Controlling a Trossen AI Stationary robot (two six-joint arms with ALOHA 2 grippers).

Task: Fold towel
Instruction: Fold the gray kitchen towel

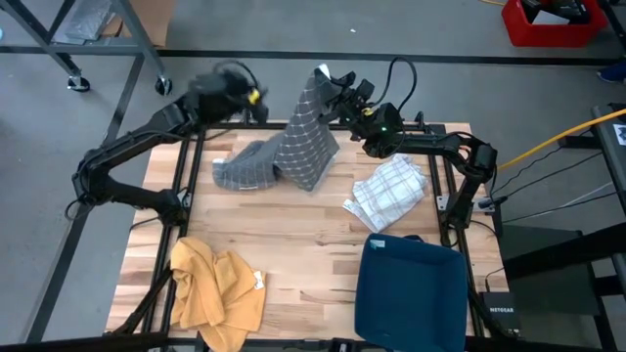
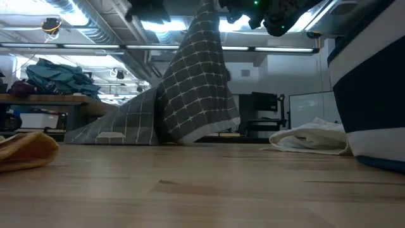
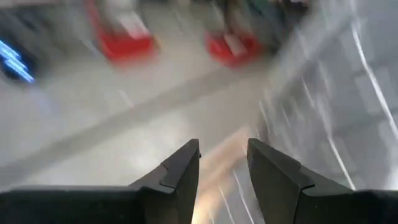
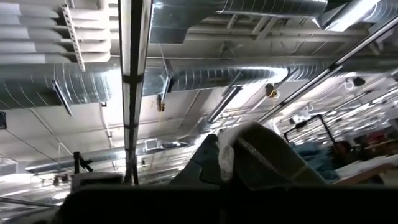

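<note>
Right gripper (image 1: 329, 86) is pinching the top corner of the grey checked towel (image 1: 298, 147), jaws closed on the cloth. The towel is hanging down from those jaws in a cone, its lower end trailing on the table (image 1: 303, 254). Left gripper (image 3: 222, 163) is hovering just beside the hanging cloth, jaws standing apart with nothing between them; the towel is lying off to one side of its fingers (image 3: 183, 171).
</note>
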